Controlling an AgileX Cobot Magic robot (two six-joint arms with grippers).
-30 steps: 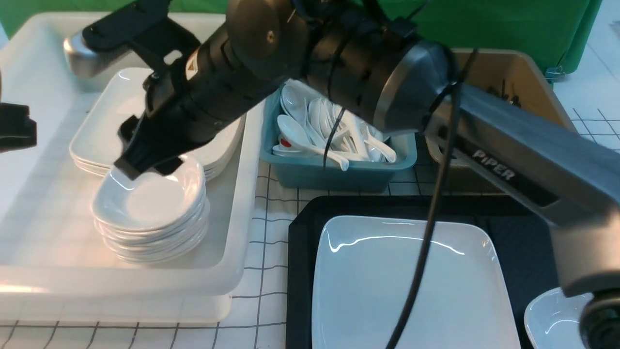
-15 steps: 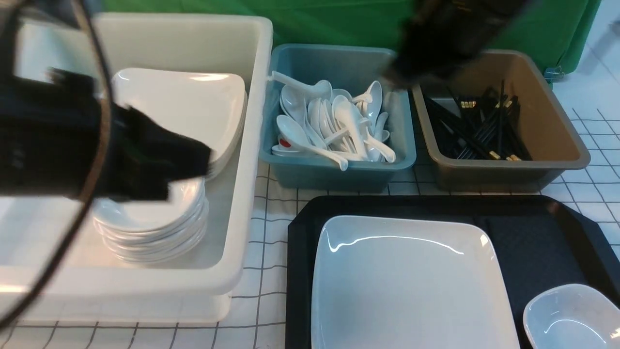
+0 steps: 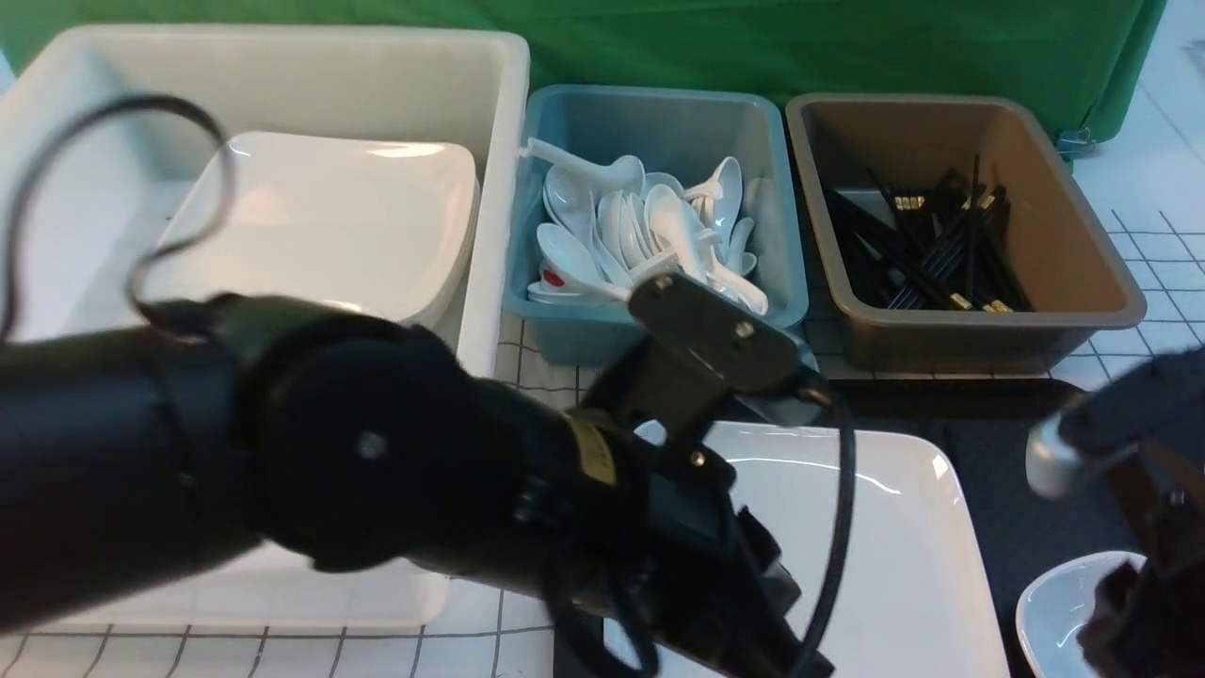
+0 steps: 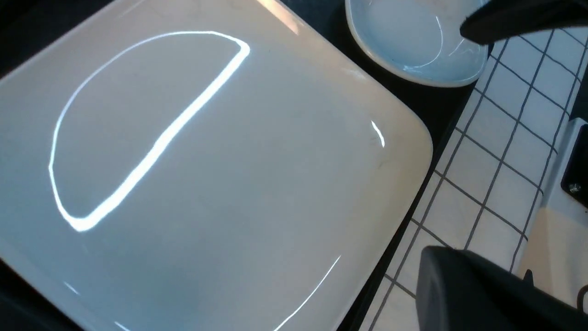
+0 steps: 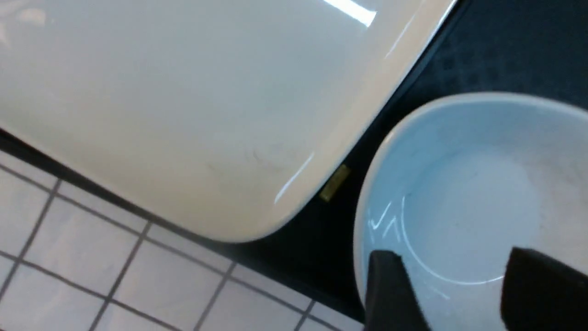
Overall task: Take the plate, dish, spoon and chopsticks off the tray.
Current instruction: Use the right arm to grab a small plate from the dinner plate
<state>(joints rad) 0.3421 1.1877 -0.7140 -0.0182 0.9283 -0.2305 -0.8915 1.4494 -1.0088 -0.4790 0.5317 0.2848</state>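
The large white plate (image 3: 894, 556) lies on the black tray (image 3: 998, 471), and a small white dish (image 3: 1059, 612) sits at the tray's near right corner. My left arm reaches across the front, with my left gripper (image 3: 763, 636) low over the plate's near left part. In the left wrist view the gripper (image 4: 452, 276) shows as one dark mass, shut and empty, beside the plate (image 4: 206, 161). My right gripper (image 5: 464, 285) is open, with its fingers just above the dish (image 5: 468, 184). No spoon or chopsticks show on the tray.
A white tub (image 3: 282, 56) at the back left holds stacked plates (image 3: 348, 217). A blue tub (image 3: 659, 122) holds several spoons. A brown tub (image 3: 1083, 282) holds black chopsticks (image 3: 941, 264). A checked cloth (image 3: 537, 377) covers the table.
My right arm has pulled back from the dish stack in the white tub to above the dish on the tray. My left arm has swung in over the plate.
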